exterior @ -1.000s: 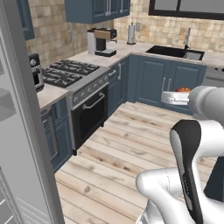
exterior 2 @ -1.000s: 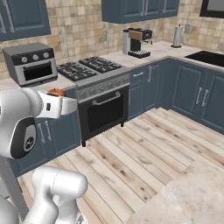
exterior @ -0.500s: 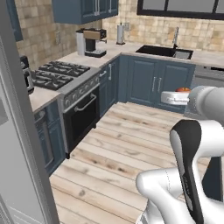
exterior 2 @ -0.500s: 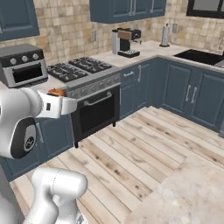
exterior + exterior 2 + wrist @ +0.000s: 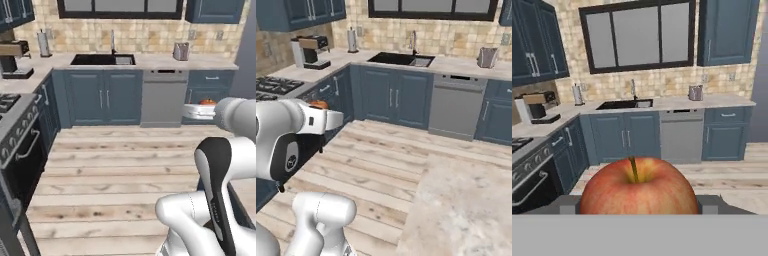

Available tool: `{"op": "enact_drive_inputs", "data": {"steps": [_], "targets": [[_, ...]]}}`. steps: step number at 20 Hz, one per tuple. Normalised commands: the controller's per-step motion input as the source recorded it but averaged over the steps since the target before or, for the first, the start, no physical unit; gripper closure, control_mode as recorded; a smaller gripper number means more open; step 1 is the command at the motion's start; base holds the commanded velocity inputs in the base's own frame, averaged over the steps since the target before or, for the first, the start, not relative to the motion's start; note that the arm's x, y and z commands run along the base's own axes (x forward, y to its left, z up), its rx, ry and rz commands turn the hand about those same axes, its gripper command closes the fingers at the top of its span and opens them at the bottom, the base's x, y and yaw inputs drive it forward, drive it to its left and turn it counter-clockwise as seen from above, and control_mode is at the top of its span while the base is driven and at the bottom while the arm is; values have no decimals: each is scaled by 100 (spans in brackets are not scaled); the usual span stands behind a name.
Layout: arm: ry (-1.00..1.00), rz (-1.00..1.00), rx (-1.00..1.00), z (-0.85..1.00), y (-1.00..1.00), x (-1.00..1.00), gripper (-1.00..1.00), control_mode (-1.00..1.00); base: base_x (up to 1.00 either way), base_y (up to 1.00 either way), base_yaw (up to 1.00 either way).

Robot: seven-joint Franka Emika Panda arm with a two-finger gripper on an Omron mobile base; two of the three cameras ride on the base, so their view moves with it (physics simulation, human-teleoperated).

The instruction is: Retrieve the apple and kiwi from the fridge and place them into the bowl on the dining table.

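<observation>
Between the gripper (image 5: pixel 638 210) tips I have the apple (image 5: pixel 638 187) pinched, stem up, its bulk hiding most of both fingers in the hand view. From the left base view I can make out just a red sliver of it past the white wrist; the right base view gives the same small patch. Beyond it runs a wall counter (image 5: pixel 150 61) with a dark sink (image 5: pixel 102 59), grey dishwasher (image 5: pixel 162 98) and blue cabinets over pale plank flooring (image 5: pixel 120 165). Part of the dining table (image 5: pixel 466 210) top, beige and marbled, is cut off at lower right.
</observation>
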Motion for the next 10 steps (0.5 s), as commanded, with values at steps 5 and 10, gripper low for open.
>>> {"op": "enact_drive_inputs", "data": {"steps": [5,10], "targets": [[0,0,0,0,0,0,100,100,83,77,-76],[0,0,0,0,0,0,100,100,100,75,-41]]}}
